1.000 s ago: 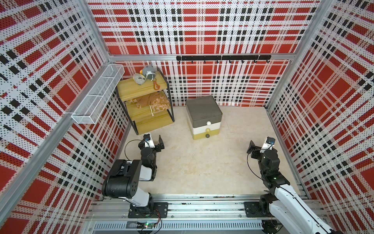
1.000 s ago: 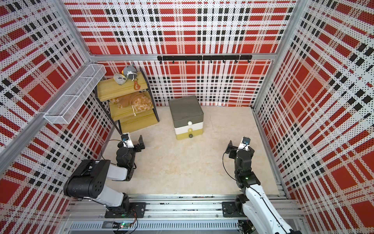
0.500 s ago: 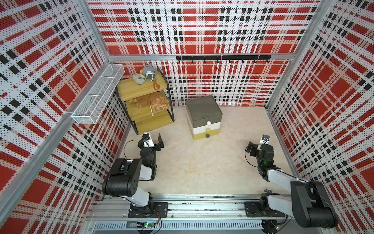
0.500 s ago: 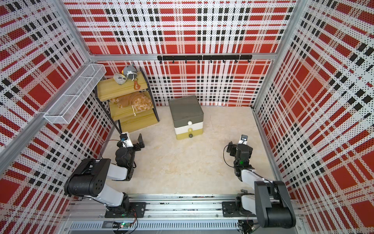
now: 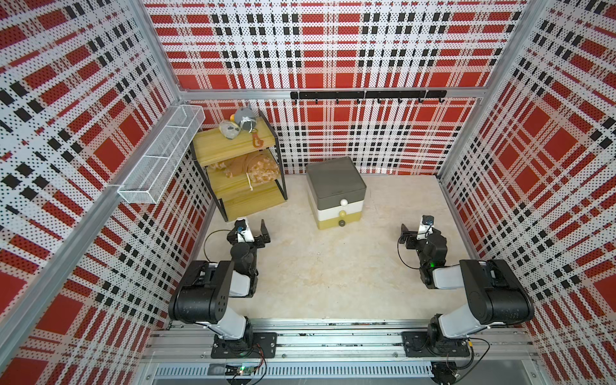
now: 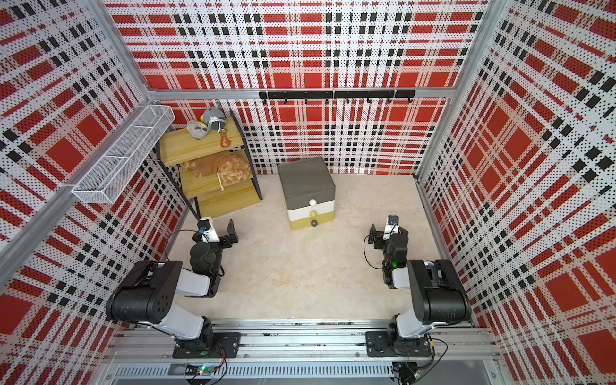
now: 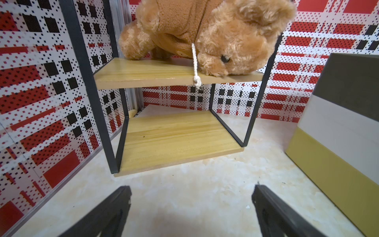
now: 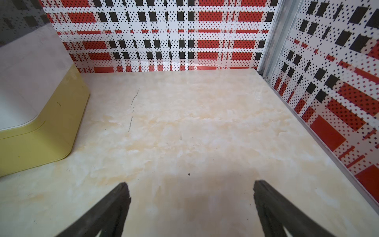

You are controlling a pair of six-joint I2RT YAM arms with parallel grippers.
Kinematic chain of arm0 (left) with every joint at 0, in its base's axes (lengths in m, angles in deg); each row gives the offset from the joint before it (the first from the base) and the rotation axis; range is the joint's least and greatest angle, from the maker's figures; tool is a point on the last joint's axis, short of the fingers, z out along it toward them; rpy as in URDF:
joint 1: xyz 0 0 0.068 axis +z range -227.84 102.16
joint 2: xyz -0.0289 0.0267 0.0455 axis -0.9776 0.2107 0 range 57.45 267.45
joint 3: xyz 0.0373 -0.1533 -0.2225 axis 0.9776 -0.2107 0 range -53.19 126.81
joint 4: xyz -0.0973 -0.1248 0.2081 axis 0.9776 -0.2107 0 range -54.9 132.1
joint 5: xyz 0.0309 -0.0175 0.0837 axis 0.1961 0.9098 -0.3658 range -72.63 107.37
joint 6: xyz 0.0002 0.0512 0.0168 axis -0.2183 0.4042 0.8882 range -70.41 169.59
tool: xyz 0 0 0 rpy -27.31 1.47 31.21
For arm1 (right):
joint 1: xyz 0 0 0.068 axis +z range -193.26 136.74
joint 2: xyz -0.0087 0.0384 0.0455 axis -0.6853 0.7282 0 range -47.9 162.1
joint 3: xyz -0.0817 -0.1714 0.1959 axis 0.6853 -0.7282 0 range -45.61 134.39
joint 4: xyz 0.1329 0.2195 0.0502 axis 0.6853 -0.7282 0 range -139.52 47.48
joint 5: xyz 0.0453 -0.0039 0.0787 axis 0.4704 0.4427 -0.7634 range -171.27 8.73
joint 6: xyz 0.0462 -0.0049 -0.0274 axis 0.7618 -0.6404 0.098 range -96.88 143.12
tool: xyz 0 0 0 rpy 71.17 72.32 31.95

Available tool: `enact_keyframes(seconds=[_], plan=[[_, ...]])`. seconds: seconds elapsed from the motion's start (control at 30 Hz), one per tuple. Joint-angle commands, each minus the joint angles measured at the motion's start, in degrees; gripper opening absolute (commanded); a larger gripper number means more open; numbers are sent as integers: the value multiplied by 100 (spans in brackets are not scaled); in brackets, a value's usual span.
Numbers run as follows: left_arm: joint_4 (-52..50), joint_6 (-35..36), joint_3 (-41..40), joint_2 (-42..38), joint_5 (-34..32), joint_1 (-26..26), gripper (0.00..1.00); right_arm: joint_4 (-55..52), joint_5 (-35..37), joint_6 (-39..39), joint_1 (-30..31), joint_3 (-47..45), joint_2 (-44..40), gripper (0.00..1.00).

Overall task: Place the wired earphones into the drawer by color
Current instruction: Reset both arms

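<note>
Since all three tiers of the drawer chest (image 5: pixel 335 186) (image 6: pixel 305 181) are pushed shut, their insides are hidden, and whether the wired earphones lie within cannot be told. The chest stands on the marbled tabletop (image 5: pixel 333 266) close to the back wall. Its dark grey tier is on top with a white knob (image 5: pixel 344 202), the white tier below has a yellow knob (image 5: pixel 342 212), and the mustard tier at the bottom has a grey knob (image 5: pixel 341 223).

Both arms are folded low, elbows back by the front rail and wrists reaching toward the chest's side of the table. The left gripper (image 5: pixel 250 230) (image 6: pixel 216 233) hovers nearer the robot than the chest and off to its left, apart from it, with its jaws spread wide and nothing between them. The right gripper (image 5: pixel 418 233) (image 6: pixel 383 233) sits level with it to the chest's right, with its jaws just as wide and bare. In both top views each wrist camera covers one finger.

The left wrist view shows the left gripper (image 7: pixel 191 192) aimed at the wooden shelf rack (image 7: pixel 174 135) that stands left of the chest. It catches only the chest's (image 7: pixel 344 131) side wall, cut off at the edge, with no knobs in sight. A teddy bear (image 7: pixel 215 34) lies face down on the rack's middle board, a white cord hanging over the edge. From above the bear (image 5: pixel 250 166) is half covered by the top board, which carries small grey plush toys (image 5: pixel 245 116).

The right wrist view shows the right gripper (image 8: pixel 191 188) over bare tabletop, with only a blurred corner of the chest (image 8: pixel 30 92).
</note>
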Motion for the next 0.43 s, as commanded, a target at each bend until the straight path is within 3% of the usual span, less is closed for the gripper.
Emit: enact_keyframes(seconds=[0.0,0.4], plan=[[155,-24,25,23,29,26,99,218,100,-113,52,72,25,100],[157,-28,26,23,31,15,99,222,82,-106,49,69,22,100]])
